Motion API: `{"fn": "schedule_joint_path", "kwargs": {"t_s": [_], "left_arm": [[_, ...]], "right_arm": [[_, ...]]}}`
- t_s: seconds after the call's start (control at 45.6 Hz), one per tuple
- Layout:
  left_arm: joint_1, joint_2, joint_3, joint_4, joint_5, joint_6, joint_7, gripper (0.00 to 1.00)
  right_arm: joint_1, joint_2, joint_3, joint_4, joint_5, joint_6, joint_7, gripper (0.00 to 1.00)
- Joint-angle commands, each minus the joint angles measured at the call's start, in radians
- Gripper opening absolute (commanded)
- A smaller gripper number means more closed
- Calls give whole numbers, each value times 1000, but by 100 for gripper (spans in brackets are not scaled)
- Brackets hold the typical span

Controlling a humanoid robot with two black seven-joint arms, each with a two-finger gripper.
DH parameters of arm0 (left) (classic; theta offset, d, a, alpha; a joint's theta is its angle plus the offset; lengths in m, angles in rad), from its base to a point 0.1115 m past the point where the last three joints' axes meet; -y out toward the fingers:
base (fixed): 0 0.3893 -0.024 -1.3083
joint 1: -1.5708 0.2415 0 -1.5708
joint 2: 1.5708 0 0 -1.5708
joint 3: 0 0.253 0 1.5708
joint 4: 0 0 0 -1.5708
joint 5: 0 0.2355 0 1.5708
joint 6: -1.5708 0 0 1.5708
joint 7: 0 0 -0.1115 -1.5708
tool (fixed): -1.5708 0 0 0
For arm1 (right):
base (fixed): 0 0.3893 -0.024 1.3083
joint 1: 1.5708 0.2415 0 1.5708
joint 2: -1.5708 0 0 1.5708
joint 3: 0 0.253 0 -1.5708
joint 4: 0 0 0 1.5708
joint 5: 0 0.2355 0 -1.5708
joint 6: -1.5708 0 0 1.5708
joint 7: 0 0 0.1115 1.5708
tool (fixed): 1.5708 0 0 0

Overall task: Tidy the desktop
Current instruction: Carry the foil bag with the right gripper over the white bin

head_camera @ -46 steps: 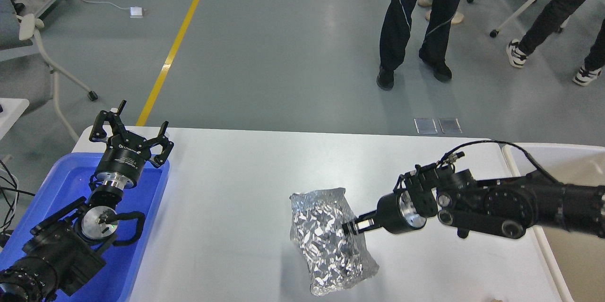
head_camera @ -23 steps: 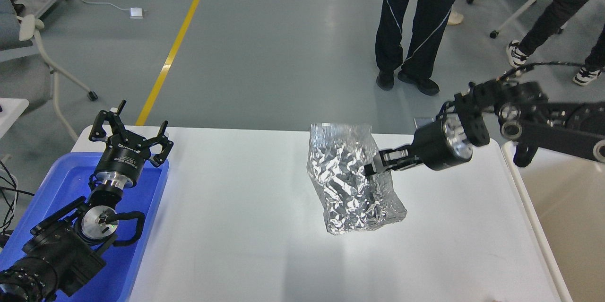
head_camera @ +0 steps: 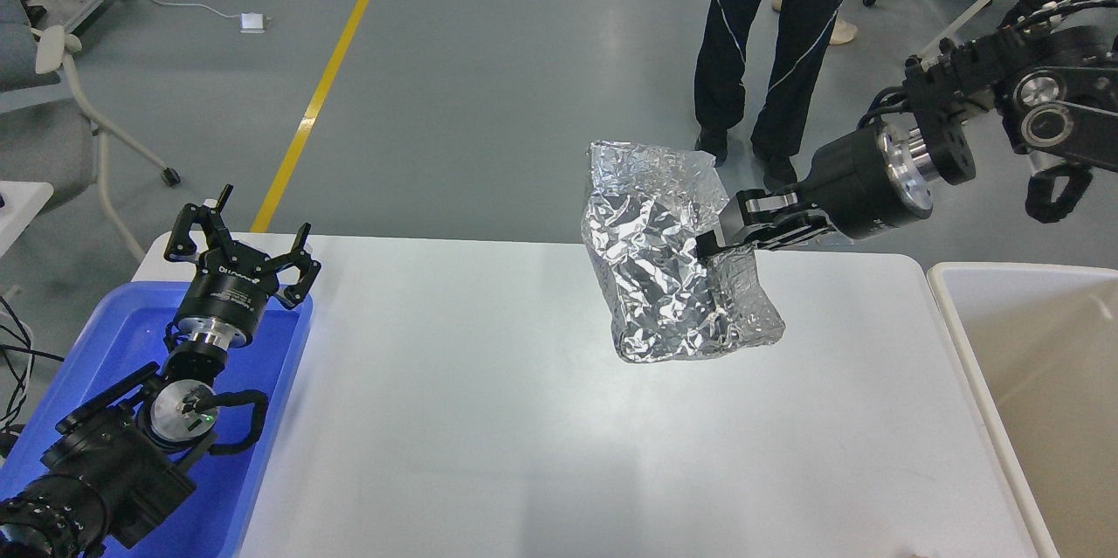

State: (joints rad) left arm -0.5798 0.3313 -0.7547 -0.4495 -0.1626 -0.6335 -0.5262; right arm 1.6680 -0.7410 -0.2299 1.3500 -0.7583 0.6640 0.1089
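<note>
Lifted higher and carried toward the far right since a second ago, the crumpled silver foil bag (head_camera: 677,279) now hangs clear above the large white rectangular table (head_camera: 489,418), over its far edge. Its long axis runs from upper left to lower right, a loose top flap standing above. The right hand (head_camera: 721,235) is clamped on the bag's right flank, fingers closed into the foil, so the bag dangles to the left of that hand and below it. To the right, just beside the table's right edge, sits the cream-rimmed beige bin (head_camera: 948,313), open and nearer to this arm than anything else; I judge the coming move is a swing rightward over that rim. Well apart on the left, the left hand (head_camera: 240,252) hovers spread and empty above the blue plastic tray (head_camera: 105,340). Standing people's legs (head_camera: 760,60) are beyond the far edge.
</note>
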Motion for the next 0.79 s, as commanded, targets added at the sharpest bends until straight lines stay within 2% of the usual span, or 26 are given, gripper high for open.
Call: {"fn": "schedule_joint_path", "kwargs": {"t_s": [0.0,0.241,0.504,0.767], "left_arm": [[0,0,0,0,0,0,0,100],[0,0,0,0,0,0,0,100],[0,0,0,0,0,0,0,100],[0,0,0,0,0,0,0,100]], "right_arm": [[-79,-8,14,-219,14,11,-1,0],[-224,-4,26,-610,14,12,8,0],[-332,-17,21,-931,100,16,8,0],[-510,29,23,-1268,198,2,0,0]]}}
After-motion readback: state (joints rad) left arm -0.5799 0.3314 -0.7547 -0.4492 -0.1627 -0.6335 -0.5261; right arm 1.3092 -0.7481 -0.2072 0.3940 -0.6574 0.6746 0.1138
